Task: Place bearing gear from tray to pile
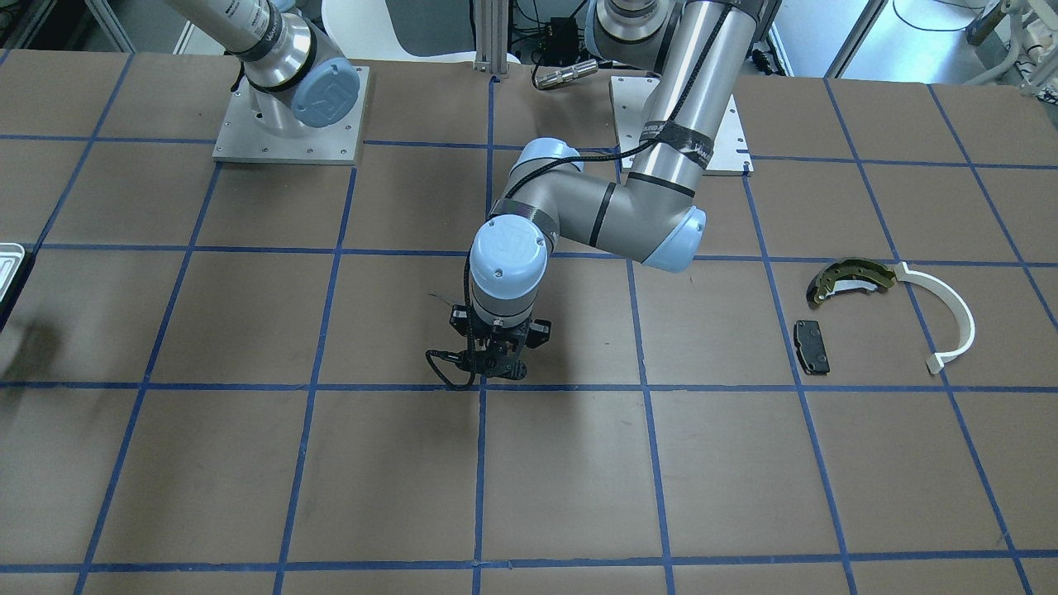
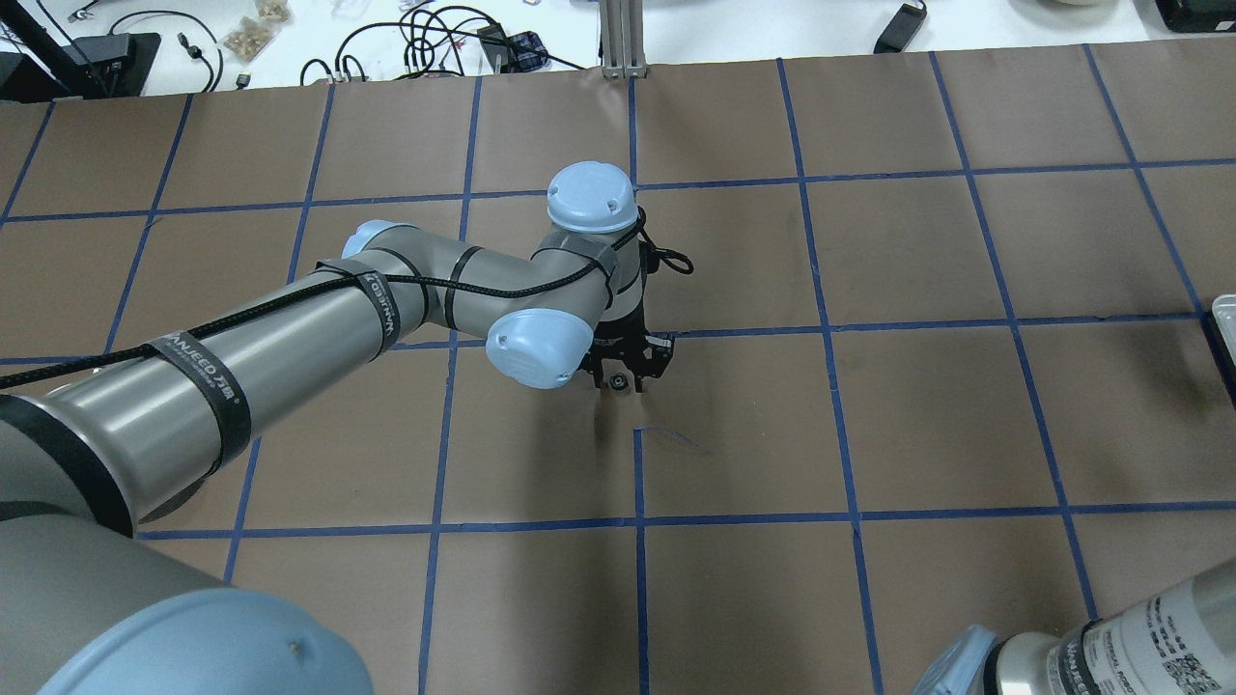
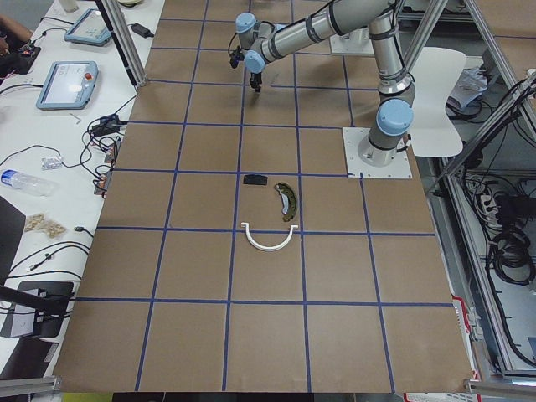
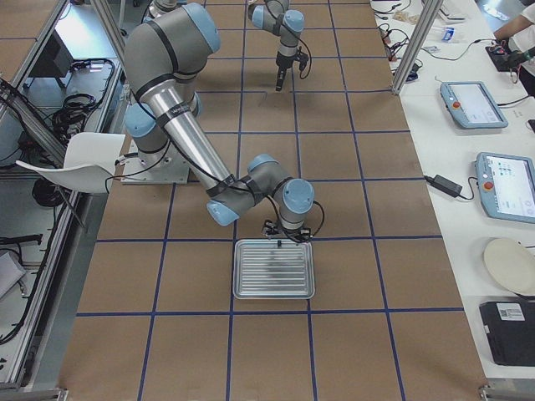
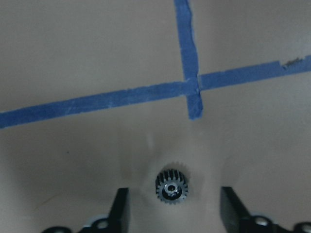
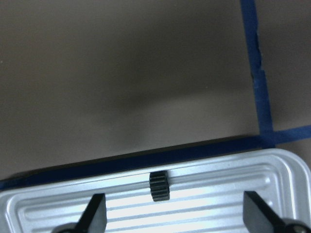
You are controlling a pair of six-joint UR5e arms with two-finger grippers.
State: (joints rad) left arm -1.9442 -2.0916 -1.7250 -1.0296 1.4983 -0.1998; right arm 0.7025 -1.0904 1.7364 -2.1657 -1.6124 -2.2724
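Brown paper with blue tape lines covers the table. On the robot's left lies the pile: olive brake shoe, white arc strip and black pad, well apart from both grippers. At centre, the left gripper hangs low with jaws spread and holds nothing. A black bearing gear lies flat on the paper between its fingers, touching neither. On the right, the right gripper is spread wide and empty over the tray, where a second gear stands on edge near the rim.

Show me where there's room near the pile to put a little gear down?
Bare paper lies between the left tool and the black pad, and inside the curve of the white arc, beside the pad. It is crowded where the brake shoe nearly meets the arc's end.
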